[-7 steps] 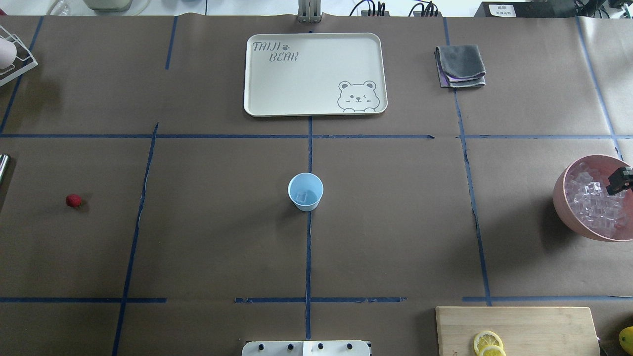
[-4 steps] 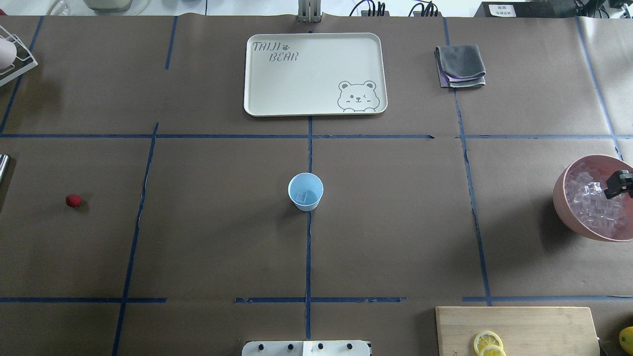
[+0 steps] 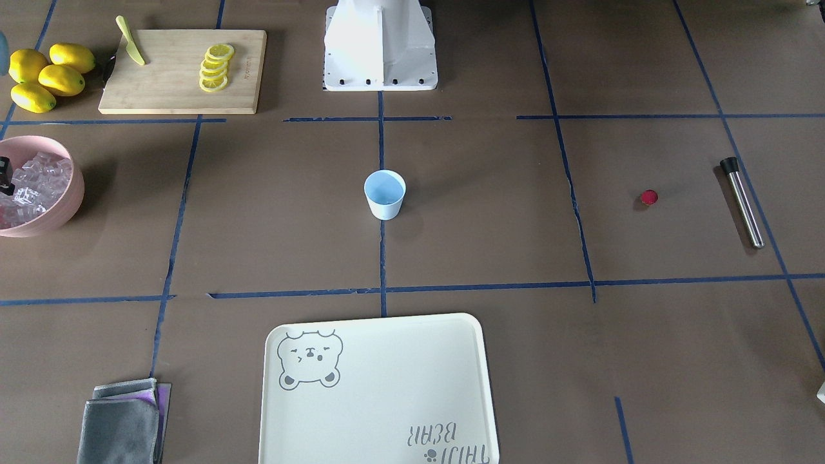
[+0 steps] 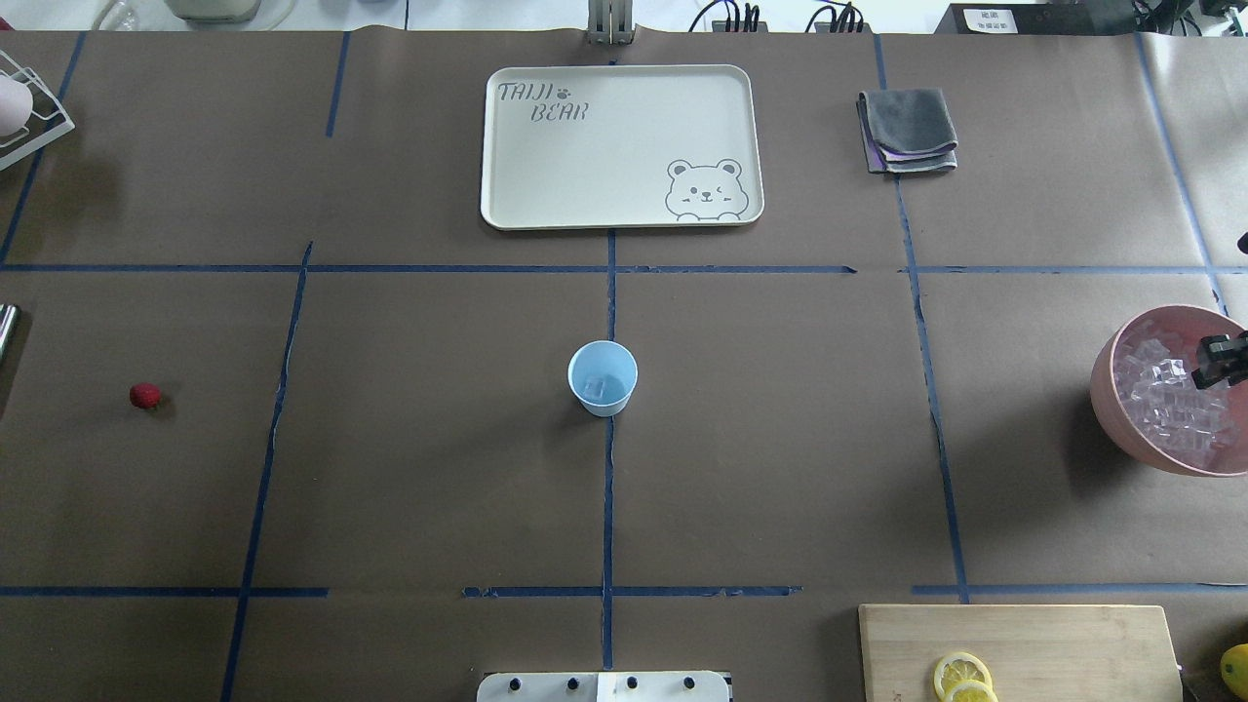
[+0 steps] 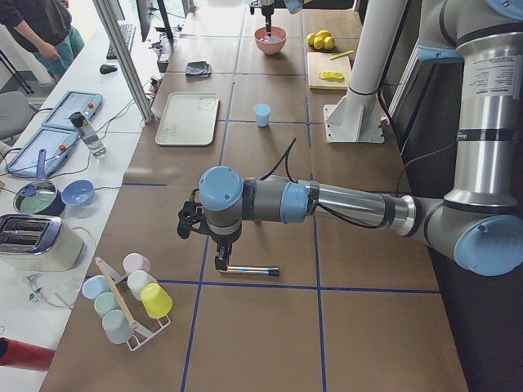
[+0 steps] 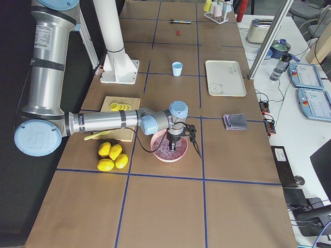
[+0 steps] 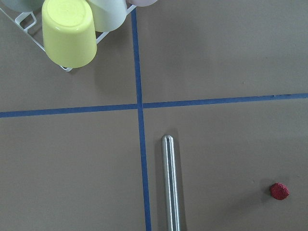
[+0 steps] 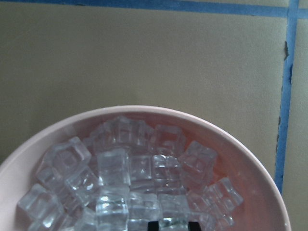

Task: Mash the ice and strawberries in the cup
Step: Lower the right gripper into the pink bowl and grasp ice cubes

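Observation:
The pale blue cup (image 4: 603, 378) (image 3: 385, 194) stands upright at the table's centre, with one clear cube showing inside it. Ice (image 8: 134, 168) (image 4: 1165, 400) fills a pink bowl (image 4: 1111, 405) at the right edge. My right gripper (image 4: 1224, 359) (image 8: 173, 225) hangs in the bowl with its fingertips (image 8: 153, 225) a cube's width apart, down among the ice. The strawberry (image 4: 145, 395) (image 7: 279, 191) lies alone at far left. My left gripper (image 5: 221, 260) hovers over a steel muddler (image 7: 171, 183) near the berry; I cannot tell whether it is open.
A cream bear tray (image 4: 546, 195) lies at the back centre, with a folded grey cloth (image 4: 909, 132) to its right. A cutting board (image 3: 167, 84) carries lemon slices (image 3: 214, 67) and a knife, with whole lemons (image 3: 45, 77) beside it. A rack of cups (image 7: 72, 33) stands beyond the muddler.
The right gripper has sunk slightly into the ice bowl and settled there. The cup and the strawberry have not moved.

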Controlling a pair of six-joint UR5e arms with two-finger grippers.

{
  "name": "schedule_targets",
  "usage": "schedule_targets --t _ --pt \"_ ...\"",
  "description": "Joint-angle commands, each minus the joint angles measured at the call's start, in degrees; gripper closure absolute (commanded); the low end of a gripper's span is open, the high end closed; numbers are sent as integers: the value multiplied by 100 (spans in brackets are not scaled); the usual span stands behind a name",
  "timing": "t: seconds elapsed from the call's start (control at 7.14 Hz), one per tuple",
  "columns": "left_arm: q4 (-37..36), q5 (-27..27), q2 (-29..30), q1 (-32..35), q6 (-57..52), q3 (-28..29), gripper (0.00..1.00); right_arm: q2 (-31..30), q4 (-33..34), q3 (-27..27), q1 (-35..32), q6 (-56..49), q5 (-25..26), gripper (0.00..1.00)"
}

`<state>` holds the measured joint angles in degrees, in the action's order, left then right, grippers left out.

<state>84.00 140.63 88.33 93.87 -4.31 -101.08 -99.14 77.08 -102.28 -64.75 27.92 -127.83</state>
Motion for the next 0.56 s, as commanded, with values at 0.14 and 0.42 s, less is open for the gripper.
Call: schedule_targets --t 0.14,0.42 --pt "-7 165 -35 0 0 9 0 -79 27 -282 -90 -84 -67 100" --pt "2 193 -88 0 -9 0 0 -360 71 -643 -283 -269 -58 100"
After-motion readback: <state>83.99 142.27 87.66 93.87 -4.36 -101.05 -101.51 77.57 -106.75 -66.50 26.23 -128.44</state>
